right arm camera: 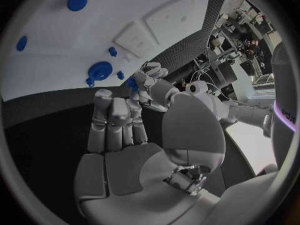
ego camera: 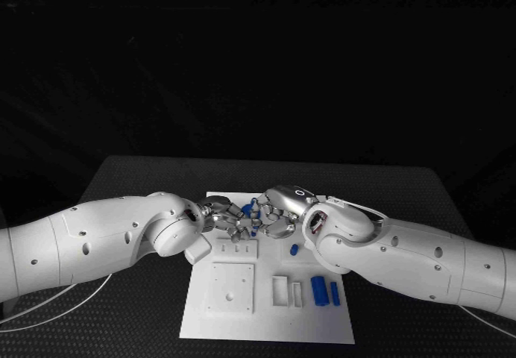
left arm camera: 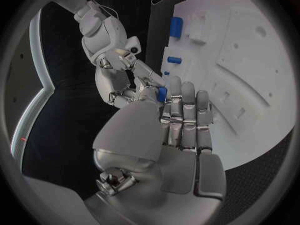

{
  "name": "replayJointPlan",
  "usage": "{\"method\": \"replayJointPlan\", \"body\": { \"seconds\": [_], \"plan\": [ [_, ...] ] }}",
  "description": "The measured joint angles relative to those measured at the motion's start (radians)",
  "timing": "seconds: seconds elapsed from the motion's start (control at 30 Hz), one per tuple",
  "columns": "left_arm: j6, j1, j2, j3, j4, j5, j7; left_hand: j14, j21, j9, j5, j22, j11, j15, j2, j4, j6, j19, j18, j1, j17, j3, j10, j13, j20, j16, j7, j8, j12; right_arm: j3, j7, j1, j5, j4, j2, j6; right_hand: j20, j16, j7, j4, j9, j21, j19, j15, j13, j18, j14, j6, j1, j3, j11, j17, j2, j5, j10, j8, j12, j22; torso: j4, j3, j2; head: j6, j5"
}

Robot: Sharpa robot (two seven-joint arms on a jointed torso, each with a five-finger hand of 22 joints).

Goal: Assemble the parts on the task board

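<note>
Left hand (ego camera: 221, 214) and right hand (ego camera: 282, 210) meeting above the far edge of the task board (ego camera: 269, 317), fingers of both clamped together on one small blue part (ego camera: 248, 211), with two blue bars (ego camera: 326, 291) lying on the board's near right.

No legible text, label or number on the task board.

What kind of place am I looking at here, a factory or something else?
Probably a robotics lab or test room, not a factory. A black table carries a white task board with small blue parts, set against a dark backdrop, and the right wrist view shows cluttered shelves or desks of equipment behind.
</note>
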Motion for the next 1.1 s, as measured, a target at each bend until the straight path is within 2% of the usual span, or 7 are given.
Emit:
{"method": "replayJointPlan", "body": {
  "seconds": [0.43,0.5,0.67,0.73,0.83,1.03,1.1],
  "plan": [
    [-0.005,0.000,0.000,0.000,0.000,0.007,0.012,0.016,0.000,0.006,0.002,0.001,-0.021,-0.016,0.045,-0.003,0.036,-0.004,0.000,0.103,0.011,-0.044,0.082,0.015,0.004,0.015,0.002,0.032,0.008,0.000,0.006,0.000,0.013,-0.006,0.003,0.003,0.000,0.000,0.001,-0.004,0.000,0.000,0.000,0.000,-0.019,-0.001,0.000,-0.001,-0.012,0.001,0.009,-0.002,-0.012,0.008,-0.010,0.000,-0.022,0.000,0.0001,-0.0004,0.000,-0.001,0.001],
    [-0.006,0.000,0.000,0.000,0.000,0.008,0.014,0.022,0.005,0.006,0.018,0.003,-0.026,-0.021,0.045,0.000,0.039,-0.003,0.000,0.114,0.018,-0.057,0.091,0.022,0.004,0.028,0.005,0.032,0.017,0.000,0.009,0.000,0.019,-0.008,0.002,0.003,0.000,0.000,0.012,-0.008,0.000,0.000,0.000,0.002,-0.021,-0.001,-0.002,-0.012,-0.023,-0.012,0.012,-0.002,-0.023,0.021,-0.019,0.001,-0.027,0.000,0.0001,-0.0004,0.000,0.000,0.001],
    [-0.013,0.000,-0.001,0.000,-0.001,0.009,0.021,0.039,0.020,0.006,0.048,0.011,-0.041,-0.035,0.052,0.006,0.048,0.002,0.000,0.123,0.039,-0.086,0.121,0.050,-0.002,0.071,0.014,0.032,0.048,-0.001,0.012,0.001,0.032,-0.018,-0.001,0.002,0.023,-0.018,0.112,-0.028,-0.032,-0.021,-0.039,0.048,-0.034,-0.015,-0.048,-0.068,-0.058,-0.107,0.054,-0.004,-0.058,0.044,-0.081,-0.075,-0.059,0.000,0.0000,-0.0003,0.000,0.000,0.002],
    [-0.017,0.000,-0.001,0.000,-0.002,0.010,0.025,0.043,0.028,0.006,0.048,0.013,-0.046,-0.039,0.052,0.006,0.049,0.008,0.000,0.123,0.045,-0.086,0.131,0.060,0.001,0.085,0.016,0.032,0.060,-0.001,0.013,0.001,0.037,-0.021,-0.005,0.001,0.030,-0.023,0.117,-0.038,-0.039,-0.031,-0.055,0.059,-0.039,-0.014,-0.066,-0.097,-0.059,-0.125,0.067,-0.004,-0.059,0.046,-0.099,-0.091,-0.062,0.000,-0.0002,-0.0003,0.000,0.001,0.002],
    [-0.022,0.000,-0.002,0.000,-0.004,0.009,0.029,0.048,0.039,0.006,-0.045,0.015,-0.048,-0.048,0.019,0.058,0.050,0.020,0.000,0.118,0.055,-0.004,0.134,0.097,-0.002,0.116,0.017,0.048,0.091,-0.001,0.015,0.002,0.042,-0.023,-0.012,-0.003,0.042,-0.027,0.126,-0.051,-0.044,-0.038,-0.072,0.073,-0.043,-0.014,-0.085,-0.125,-0.059,-0.140,0.081,-0.004,-0.059,0.063,-0.120,-0.103,-0.062,0.000,-0.0004,0.0002,0.000,0.001,0.002],
    [-0.029,0.000,-0.004,0.000,-0.012,0.004,0.032,0.058,0.067,0.012,-0.054,0.030,-0.059,-0.062,-0.023,0.058,0.054,0.020,0.000,0.075,0.063,0.063,0.145,0.137,-0.002,0.155,0.015,0.099,0.130,-0.001,0.022,0.003,0.047,-0.028,-0.031,-0.025,0.052,-0.027,0.137,-0.056,-0.046,-0.043,-0.085,0.086,-0.050,-0.013,-0.100,-0.146,-0.046,-0.151,0.091,-0.004,-0.072,0.091,-0.138,-0.110,-0.058,0.000,-0.0006,0.0009,0.000,0.002,0.002],
    [-0.029,0.000,-0.004,0.000,-0.014,0.001,0.032,0.063,0.073,0.111,-0.054,0.034,-0.062,-0.067,-0.021,0.057,0.055,0.020,0.000,0.065,0.066,0.065,0.144,0.148,-0.002,0.166,0.014,0.106,0.142,-0.001,0.025,0.006,0.048,-0.033,-0.039,-0.034,0.055,-0.027,0.142,-0.055,-0.046,-0.043,-0.088,0.086,-0.052,-0.013,-0.100,-0.158,-0.043,-0.152,0.091,-0.004,-0.075,0.096,-0.138,-0.110,-0.054,0.000,-0.0003,0.0009,0.000,0.003,0.002]
  ]
}}
